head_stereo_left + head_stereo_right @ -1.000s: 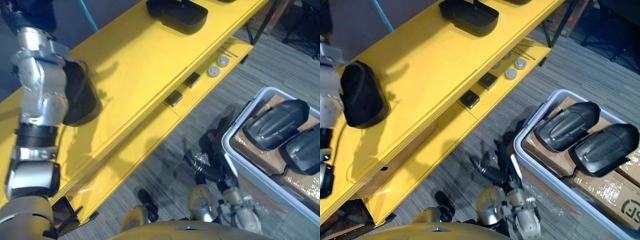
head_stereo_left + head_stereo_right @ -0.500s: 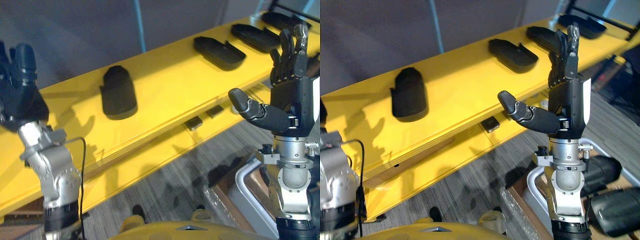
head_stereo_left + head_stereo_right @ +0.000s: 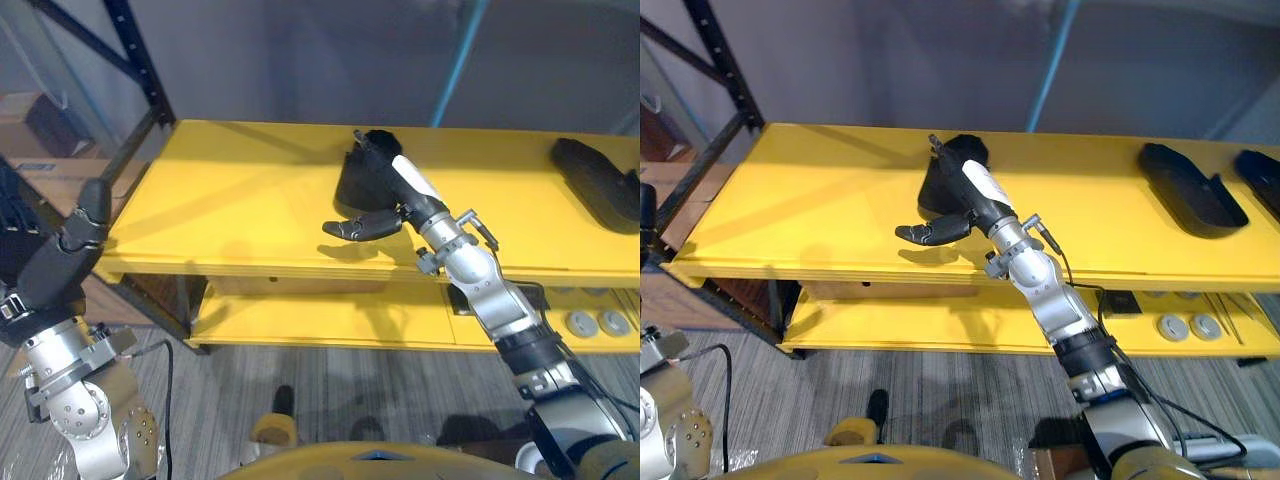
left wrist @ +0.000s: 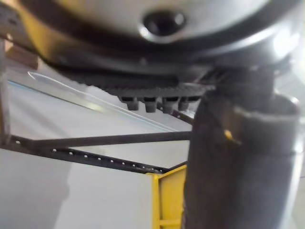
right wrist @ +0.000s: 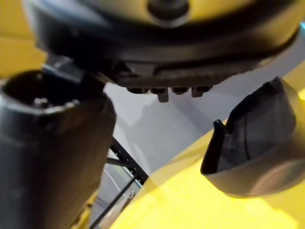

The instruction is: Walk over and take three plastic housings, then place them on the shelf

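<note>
Reaching for the plastic housing [image 3: 938,190] on the shelf [image 3: 230,190].
My right hand [image 3: 388,205] hangs released beside it. It looks light, stiff and slick, so I'd grip its rim.

R hand [image 3: 395,195] is no longer upright w/ fingers pointing up close to the head cam. R arm now stretches fwd over the yellow shelf [image 3: 230,200], hand low at the right side of the black housing [image 3: 350,185], thumb out sideways; contact can't be told. L hand [image 3: 55,265], before raised against the shelf top, now shows lower left, off its front corner. Head cam has swung too.
</note>
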